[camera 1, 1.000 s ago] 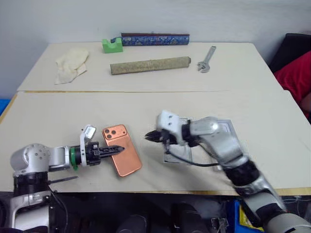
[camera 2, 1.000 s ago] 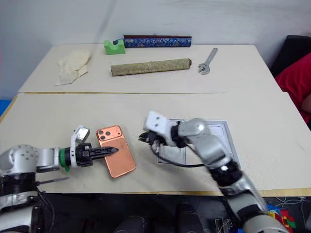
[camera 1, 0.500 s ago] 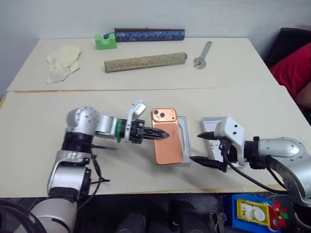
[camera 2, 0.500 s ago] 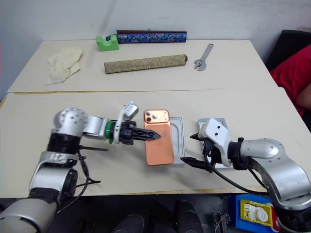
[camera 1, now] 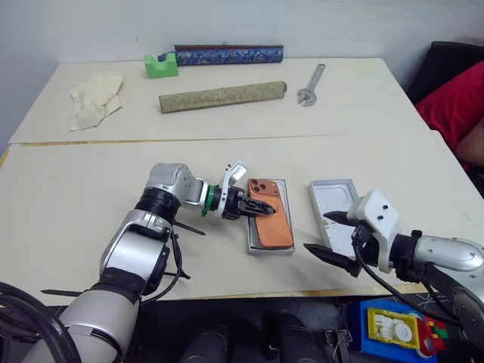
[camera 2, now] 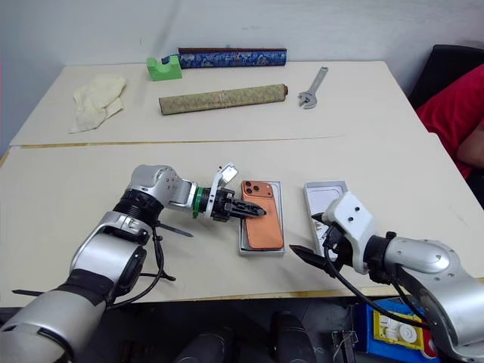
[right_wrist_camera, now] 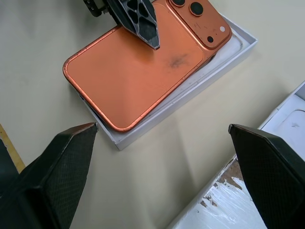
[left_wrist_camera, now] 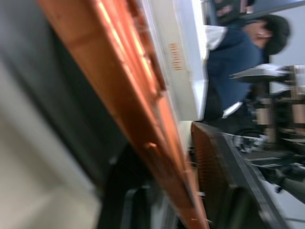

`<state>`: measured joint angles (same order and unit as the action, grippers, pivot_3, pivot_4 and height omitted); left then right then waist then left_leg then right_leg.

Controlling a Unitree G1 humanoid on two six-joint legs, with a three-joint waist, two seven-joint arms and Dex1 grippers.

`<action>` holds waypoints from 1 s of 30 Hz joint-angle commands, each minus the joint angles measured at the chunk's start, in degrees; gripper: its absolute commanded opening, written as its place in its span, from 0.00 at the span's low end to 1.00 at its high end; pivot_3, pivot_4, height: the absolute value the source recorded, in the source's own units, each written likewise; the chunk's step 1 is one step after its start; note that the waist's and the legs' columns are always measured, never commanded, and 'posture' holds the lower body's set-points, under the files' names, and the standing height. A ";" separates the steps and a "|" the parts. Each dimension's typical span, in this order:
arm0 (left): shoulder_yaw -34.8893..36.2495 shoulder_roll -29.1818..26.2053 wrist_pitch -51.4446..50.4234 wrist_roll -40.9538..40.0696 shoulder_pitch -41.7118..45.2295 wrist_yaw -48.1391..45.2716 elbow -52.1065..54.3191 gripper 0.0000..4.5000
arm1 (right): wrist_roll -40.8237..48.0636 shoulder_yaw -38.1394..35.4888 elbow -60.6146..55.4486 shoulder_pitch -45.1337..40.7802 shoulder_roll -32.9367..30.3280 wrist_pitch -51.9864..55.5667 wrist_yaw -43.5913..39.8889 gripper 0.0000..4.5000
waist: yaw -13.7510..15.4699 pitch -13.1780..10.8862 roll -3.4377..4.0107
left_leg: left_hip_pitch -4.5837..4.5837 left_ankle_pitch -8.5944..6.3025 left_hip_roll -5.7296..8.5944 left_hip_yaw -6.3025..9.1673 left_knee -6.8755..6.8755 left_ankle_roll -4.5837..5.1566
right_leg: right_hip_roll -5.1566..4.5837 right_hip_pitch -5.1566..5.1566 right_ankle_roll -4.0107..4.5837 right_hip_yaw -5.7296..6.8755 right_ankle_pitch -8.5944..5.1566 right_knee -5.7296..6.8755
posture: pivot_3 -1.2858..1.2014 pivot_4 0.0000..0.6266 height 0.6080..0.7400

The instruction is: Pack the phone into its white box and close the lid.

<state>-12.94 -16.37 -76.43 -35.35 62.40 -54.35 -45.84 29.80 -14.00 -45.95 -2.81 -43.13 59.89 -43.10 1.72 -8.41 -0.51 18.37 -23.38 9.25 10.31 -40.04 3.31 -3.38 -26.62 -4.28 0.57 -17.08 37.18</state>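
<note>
The copper-orange phone [camera 1: 271,219] lies back-up on the white box [camera 1: 270,250], slightly skewed, with one long edge over the rim [right_wrist_camera: 190,95]. My left gripper [camera 1: 257,206] reaches in from the left. It is open, with the phone's edge [left_wrist_camera: 143,95] between its fingers; one fingertip [right_wrist_camera: 140,21] is over the phone's back. The lid [camera 1: 333,204] lies inner face up just right of the box. My right gripper [camera 1: 316,232] hovers near the table's front edge by the lid, open wide and holding nothing.
At the back of the table are a crumpled cloth [camera 1: 94,89], a green tape holder [camera 1: 160,66], a long blue case [camera 1: 227,54], a rolled mat [camera 1: 221,97] and a wrench [camera 1: 310,83]. Something red [camera 1: 454,106] sits past the right edge. A person [left_wrist_camera: 233,47] is in the background.
My left gripper carried the phone to the right, set it on the white box, and loosened. My right gripper opened and drew back to the right, off the box and lid.
</note>
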 commanded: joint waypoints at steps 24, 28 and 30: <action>-10.81 -19.30 8.78 6.16 -1.21 -25.21 19.60 0.99 | 2.28 2.24 2.20 -0.48 -1.92 -7.08 2.07 1.00 | -0.35 -0.04 0.06 | 0.00 -0.01 0.00 -0.03 -0.05 -0.01 | -0.02 -0.11 0.01 0.02 0.00 0.19 | 0.52 0.24 1.00; -6.93 -26.43 19.36 5.38 -7.29 -31.27 30.12 0.99 | 2.14 1.95 2.65 -0.52 -1.68 -6.23 3.83 1.00 | -0.27 -0.06 0.12 | -0.04 -0.03 -0.01 -0.07 -0.03 -0.05 | -0.02 -0.14 0.02 0.07 -0.01 0.18 | 0.52 0.24 1.00; -2.92 -27.40 24.63 5.20 -9.98 -30.47 33.50 0.99 | 1.98 1.61 2.92 -0.79 -1.22 -4.73 5.87 1.00 | 0.02 -0.06 0.12 | -0.02 -0.03 0.00 -0.06 -0.04 -0.05 | -0.03 -0.12 0.03 0.14 -0.01 0.17 | 0.52 0.24 1.00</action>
<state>-19.99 -42.89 -56.78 -29.19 52.86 -84.33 -16.33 31.56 -10.38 -42.53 -3.26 -44.41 54.24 -39.13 1.74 -8.47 -0.39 18.39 -23.41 9.25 10.30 -40.11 3.27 -3.43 -26.75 -4.25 0.77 -17.08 37.34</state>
